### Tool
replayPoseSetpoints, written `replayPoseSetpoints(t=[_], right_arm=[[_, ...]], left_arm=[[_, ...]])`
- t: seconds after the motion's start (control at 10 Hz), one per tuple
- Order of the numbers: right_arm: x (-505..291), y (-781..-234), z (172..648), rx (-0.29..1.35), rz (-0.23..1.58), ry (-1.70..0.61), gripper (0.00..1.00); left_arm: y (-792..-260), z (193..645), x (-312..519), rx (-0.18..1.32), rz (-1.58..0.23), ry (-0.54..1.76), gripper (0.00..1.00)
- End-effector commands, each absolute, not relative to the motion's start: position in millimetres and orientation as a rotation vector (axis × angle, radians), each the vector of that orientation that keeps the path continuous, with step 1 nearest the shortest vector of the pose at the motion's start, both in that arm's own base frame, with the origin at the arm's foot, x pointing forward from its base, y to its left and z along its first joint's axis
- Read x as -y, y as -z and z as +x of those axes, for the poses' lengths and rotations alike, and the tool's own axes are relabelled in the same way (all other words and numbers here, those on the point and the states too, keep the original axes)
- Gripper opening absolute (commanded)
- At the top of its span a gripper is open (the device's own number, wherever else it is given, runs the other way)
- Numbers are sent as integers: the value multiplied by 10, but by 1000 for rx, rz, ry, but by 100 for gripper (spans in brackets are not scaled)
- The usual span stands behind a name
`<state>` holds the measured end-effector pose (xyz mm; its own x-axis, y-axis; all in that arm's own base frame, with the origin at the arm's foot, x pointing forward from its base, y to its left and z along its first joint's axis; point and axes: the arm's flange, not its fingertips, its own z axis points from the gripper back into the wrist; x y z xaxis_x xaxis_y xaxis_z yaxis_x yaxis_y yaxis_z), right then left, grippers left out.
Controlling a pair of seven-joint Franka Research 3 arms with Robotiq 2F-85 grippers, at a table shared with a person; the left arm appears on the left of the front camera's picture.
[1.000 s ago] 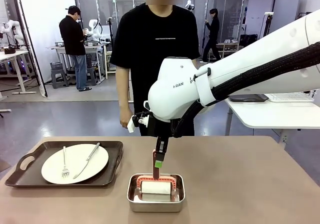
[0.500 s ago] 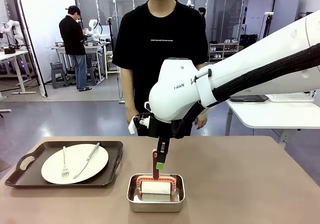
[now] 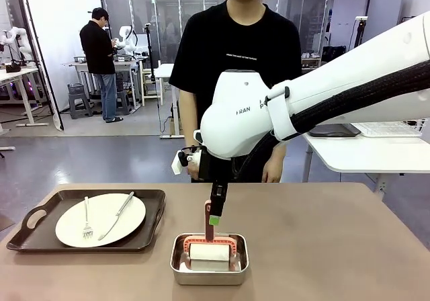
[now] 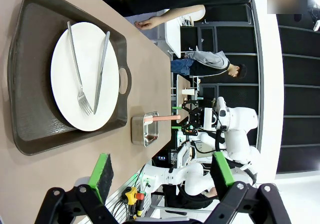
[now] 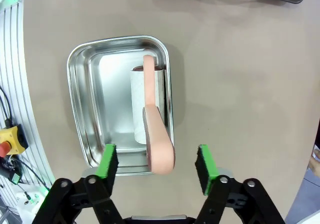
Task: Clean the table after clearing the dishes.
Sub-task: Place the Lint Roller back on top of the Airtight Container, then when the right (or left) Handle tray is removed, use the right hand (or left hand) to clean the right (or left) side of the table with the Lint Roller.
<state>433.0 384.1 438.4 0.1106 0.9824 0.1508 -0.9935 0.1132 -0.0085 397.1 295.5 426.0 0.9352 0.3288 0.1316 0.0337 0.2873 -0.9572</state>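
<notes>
One of the dishes, a white plate (image 3: pixel 101 219) with a fork and a knife, lies on a dark tray (image 3: pixel 153 213) at the left of the beige table (image 3: pixel 322 247); the left wrist view shows that plate (image 4: pixel 85 74) too. A lint roller (image 3: pixel 209 252) with a salmon handle (image 5: pixel 157 144) rests in a steel pan (image 3: pixel 176 267). My right gripper (image 3: pixel 215 217) hangs over the pan, open, its green pads (image 5: pixel 107 161) standing apart on either side of the handle. My left gripper (image 4: pixel 161 171) is open with nothing in it, off the table's left end.
A person in a black shirt (image 3: pixel 235 52) stands at the far edge, hands hanging down. The steel pan (image 5: pixel 75 99) sits near my front edge at the middle. The right half of the table is bare. A white table (image 3: pixel 363 153) stands beyond at the right.
My right gripper has opened and let go of the roller's handle, which stays in place. The person has stepped to the right behind my right arm.
</notes>
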Motion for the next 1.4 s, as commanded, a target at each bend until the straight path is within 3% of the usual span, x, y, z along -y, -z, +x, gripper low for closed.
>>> replayPoseSetpoints(t=[0.0,0.1,0.2,1.3], right_arm=[[-3807,-4429,4207,146,76,-1425,91],[-3823,-4466,4181,146,65,-1427,99],[-3826,-4503,4166,152,62,-1428,100],[-3842,-4547,4275,156,91,-1449,100]], left_arm=[[-4270,3934,-2971,331,-1276,-189,100],[-4270,3934,-2971,331,-1276,-189,100],[-4270,3934,-2971,331,-1276,-189,100],[-4270,3934,-2971,331,-1276,-189,100]])
